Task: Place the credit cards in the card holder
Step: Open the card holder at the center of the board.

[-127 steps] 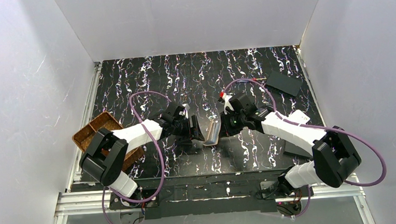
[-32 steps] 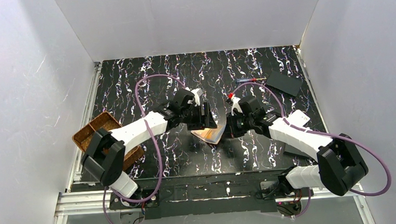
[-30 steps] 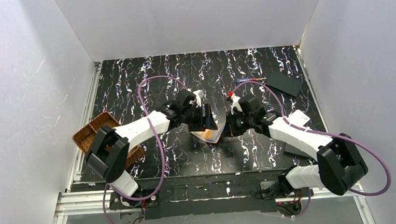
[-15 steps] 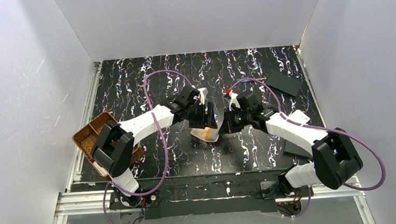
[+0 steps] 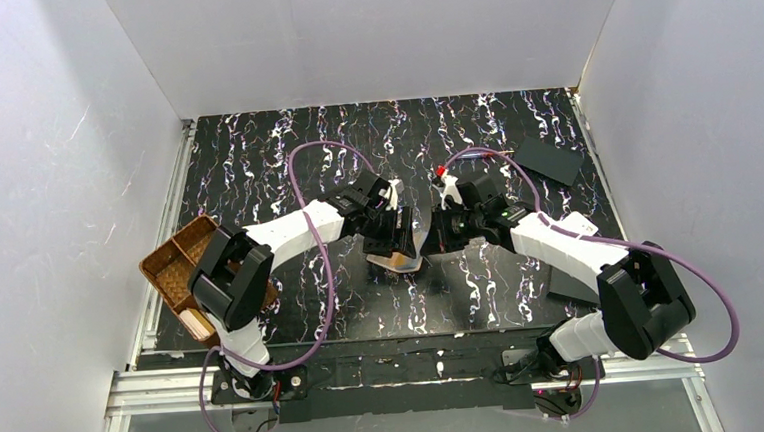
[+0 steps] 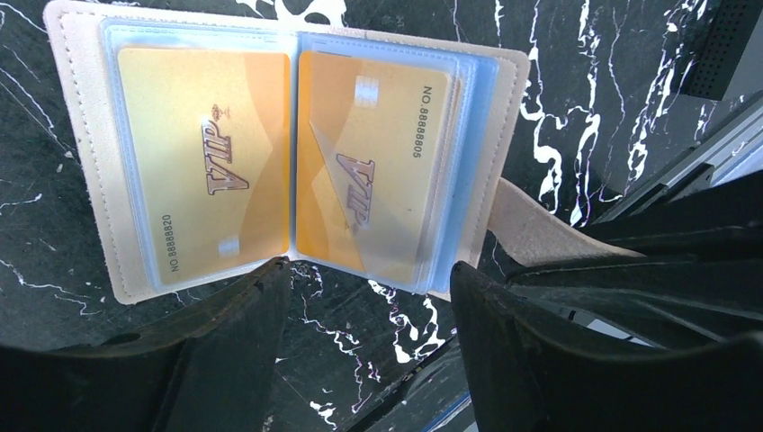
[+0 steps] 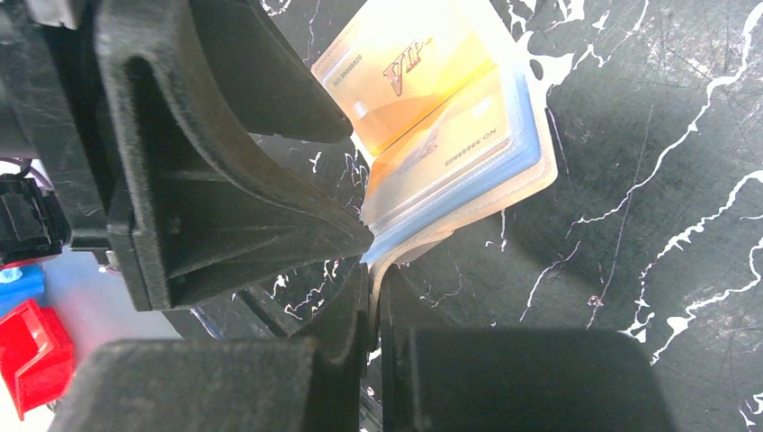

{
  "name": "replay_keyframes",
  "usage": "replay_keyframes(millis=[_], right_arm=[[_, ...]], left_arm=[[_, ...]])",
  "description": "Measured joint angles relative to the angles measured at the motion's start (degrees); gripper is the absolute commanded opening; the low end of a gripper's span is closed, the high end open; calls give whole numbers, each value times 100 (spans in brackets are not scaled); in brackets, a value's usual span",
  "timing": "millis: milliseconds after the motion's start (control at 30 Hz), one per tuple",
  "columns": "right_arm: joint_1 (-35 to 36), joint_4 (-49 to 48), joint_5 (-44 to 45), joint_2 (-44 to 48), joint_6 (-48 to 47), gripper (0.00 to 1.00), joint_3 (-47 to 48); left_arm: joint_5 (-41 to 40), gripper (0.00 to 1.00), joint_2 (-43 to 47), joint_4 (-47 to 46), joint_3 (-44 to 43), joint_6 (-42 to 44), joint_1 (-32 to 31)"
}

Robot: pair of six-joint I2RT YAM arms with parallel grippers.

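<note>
White-shelled arms [image 5: 289, 227] with black joints [image 5: 227, 281] carry looping purple cables [image 5: 328, 275].

The card holder [image 5: 398, 259] lies open near the middle of the table [image 5: 254, 154]. In it two credit cards [image 6: 205, 162] sit side by side, one in each half (each tucked inside a sleeve). Its tab [image 6: 540, 236] sticks out from the right-hand half. The left gripper [image 6: 369, 268] hangs over the holder's edge, and the right gripper [image 7: 371, 261] meets its right side. Well left of the holder, at the table's edge, lies a woven tray [image 5: 176, 274]. Far behind the holder and to its right lies a flat plate [image 5: 548, 160]. A box [image 5: 579, 226] lies right of the holder, partly under the right arm, and a second plate [image 5: 566, 287] lies right of it and nearer the bases.
</note>
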State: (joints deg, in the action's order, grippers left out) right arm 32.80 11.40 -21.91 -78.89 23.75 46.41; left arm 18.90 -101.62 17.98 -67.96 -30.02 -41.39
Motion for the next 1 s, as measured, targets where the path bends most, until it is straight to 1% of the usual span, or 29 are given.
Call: replay_keyframes(millis=[167, 300, 433, 833, 1000], right_arm=[[-17, 2, -37, 0, -2, 1, 0], [-17, 7, -37, 0, 0, 1, 0], [-22, 7, -39, 0, 0, 1, 0], [-111, 175, -9, 94, -136, 1, -13], [-179, 326, 144, 155, -356, 1, -85]], left_arm=[[2, 65, -136, -2, -2, -4, -31], [-2, 72, -221, -4, -2, -17, -70], [-9, 74, -227, -4, -2, -48, -76], [-686, 61, -232, 302, -35, -107, -107], [-920, 59, -26, 223, 140, -149, -74]])
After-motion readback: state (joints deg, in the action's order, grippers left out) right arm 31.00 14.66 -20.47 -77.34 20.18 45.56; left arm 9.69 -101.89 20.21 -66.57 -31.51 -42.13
